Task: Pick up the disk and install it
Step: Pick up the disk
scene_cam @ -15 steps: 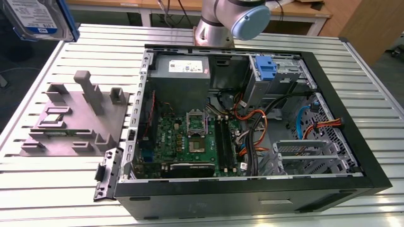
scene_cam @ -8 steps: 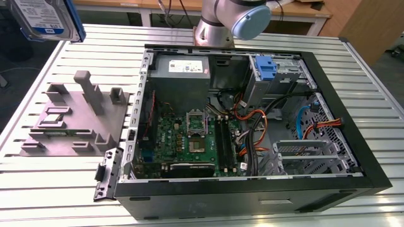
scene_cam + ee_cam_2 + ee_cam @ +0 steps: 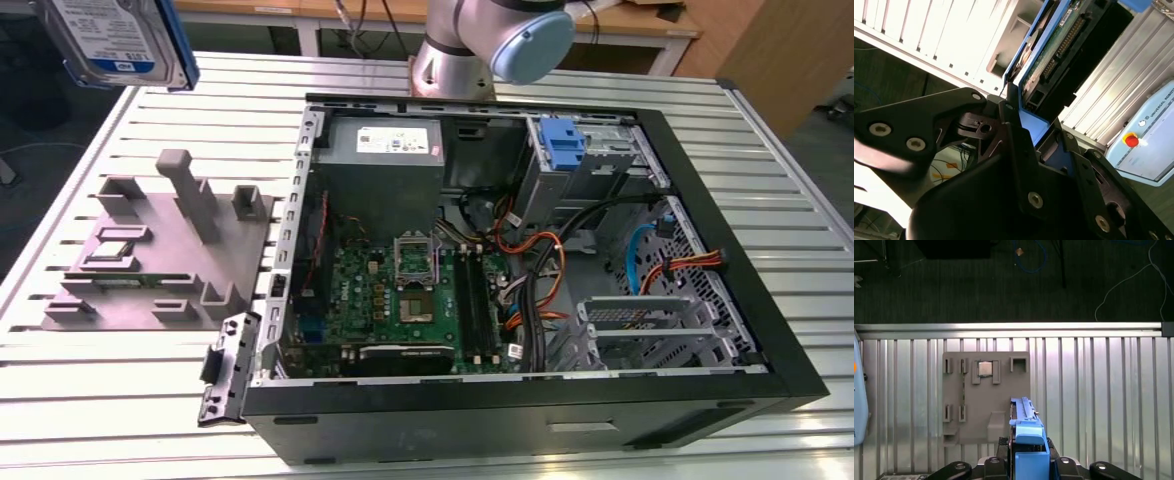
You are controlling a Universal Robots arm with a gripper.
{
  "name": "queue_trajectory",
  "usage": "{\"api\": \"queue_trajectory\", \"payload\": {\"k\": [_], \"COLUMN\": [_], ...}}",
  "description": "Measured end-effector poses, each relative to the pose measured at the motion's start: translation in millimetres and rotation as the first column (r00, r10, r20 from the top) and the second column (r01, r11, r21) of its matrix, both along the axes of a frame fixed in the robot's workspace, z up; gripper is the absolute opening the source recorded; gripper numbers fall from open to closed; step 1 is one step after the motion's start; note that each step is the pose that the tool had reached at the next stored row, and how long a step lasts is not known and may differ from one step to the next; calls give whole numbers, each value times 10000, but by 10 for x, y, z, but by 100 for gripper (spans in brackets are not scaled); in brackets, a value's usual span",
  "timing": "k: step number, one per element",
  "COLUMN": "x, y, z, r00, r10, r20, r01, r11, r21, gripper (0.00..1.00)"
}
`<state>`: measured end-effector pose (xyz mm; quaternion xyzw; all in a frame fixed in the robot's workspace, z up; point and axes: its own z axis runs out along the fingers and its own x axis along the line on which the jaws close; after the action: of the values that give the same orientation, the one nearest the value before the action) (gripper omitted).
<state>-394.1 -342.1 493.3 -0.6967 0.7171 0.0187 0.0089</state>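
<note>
The disk [image 3: 114, 40], a silver-grey drive with a white and blue label in a blue carrier frame, hangs high above the table at the exterior view's far left, over the grey fixture plate [image 3: 160, 250]. In the second wrist view my gripper [image 3: 1019, 117] is shut on the disk [image 3: 1054, 45], its black fingers clamped on the blue carrier's end, and the drive's green circuit board and connector face the camera. The first wrist view shows the disk [image 3: 1026, 435] edge-on, standing up out of the gripper [image 3: 1026, 465] above the fixture plate [image 3: 986, 395].
An open computer case [image 3: 534, 260] lies on the slatted aluminium table [image 3: 107, 400], with an empty drive cage [image 3: 654, 330] near its front right and an upright blue latch [image 3: 567, 145] on a grey cage at the back. The arm's base [image 3: 461, 45] stands behind the case. A pendant [image 3: 1149, 145] lies on the table.
</note>
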Motion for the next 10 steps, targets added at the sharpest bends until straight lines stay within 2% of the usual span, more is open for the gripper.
{"api": "queue_trajectory", "payload": {"k": [5, 10], "x": [16, 17], "y": [-14, -115], "z": [-1, -1], "r00": [10000, 10000], "r10": [1, 0], "r20": [0, 0], "r01": [-1, 0], "r11": [10000, 10000], "r21": [-16, -62], "gripper": [36, 36]}}
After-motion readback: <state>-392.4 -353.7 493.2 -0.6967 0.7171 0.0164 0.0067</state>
